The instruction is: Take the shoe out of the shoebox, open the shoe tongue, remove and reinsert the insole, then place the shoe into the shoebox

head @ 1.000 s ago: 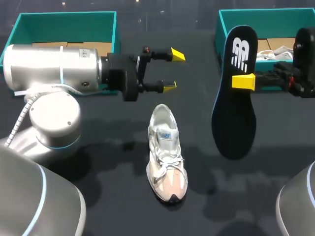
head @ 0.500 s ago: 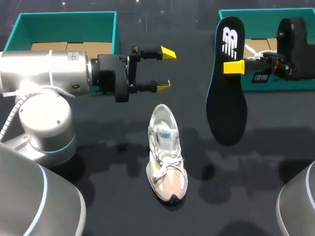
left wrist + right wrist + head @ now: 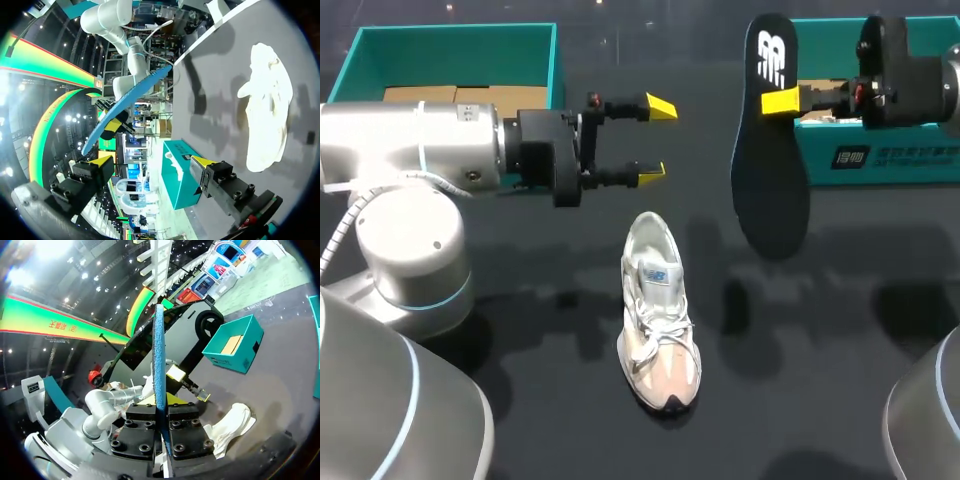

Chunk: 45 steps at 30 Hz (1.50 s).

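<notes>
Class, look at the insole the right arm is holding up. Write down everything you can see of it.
The insole is a thin, flat, foot-shaped pad, black on top with a white logo near the heel, blue on its edge and underside. It hangs in the air, heel up and toe down, clear of the table, right of the shoe. Only the right pincer touches it, shut on it near the heel.
</notes>
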Each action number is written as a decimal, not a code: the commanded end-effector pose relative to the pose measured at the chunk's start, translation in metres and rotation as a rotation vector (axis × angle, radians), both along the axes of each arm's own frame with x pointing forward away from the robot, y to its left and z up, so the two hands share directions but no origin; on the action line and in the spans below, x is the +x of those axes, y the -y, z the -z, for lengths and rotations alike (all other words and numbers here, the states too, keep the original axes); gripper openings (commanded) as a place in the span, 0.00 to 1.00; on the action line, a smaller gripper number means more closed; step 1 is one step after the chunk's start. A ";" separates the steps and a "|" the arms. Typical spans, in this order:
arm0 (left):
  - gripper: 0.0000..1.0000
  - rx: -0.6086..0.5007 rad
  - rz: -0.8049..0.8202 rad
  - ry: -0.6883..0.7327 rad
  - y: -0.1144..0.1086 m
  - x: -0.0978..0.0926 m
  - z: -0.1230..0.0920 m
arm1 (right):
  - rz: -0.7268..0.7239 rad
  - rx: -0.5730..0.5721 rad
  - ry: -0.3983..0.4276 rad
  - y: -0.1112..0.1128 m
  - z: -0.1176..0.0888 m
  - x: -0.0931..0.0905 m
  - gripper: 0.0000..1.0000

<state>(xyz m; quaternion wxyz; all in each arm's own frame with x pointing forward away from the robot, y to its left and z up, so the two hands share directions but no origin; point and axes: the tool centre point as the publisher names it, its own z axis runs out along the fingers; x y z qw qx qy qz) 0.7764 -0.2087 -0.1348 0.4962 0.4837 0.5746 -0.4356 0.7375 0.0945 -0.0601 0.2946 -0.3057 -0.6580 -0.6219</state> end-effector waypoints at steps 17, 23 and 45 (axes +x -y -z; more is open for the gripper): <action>1.00 -0.001 0.000 0.002 0.000 0.000 0.001 | -0.083 -0.030 -0.301 0.002 0.033 0.057 0.00; 1.00 -0.001 0.000 0.002 0.000 0.000 0.001 | -0.083 -0.030 -0.301 0.002 0.033 0.057 0.00; 1.00 -0.017 -0.071 0.071 0.021 -0.003 0.000 | -0.003 -0.099 -0.550 -0.021 0.050 0.099 0.00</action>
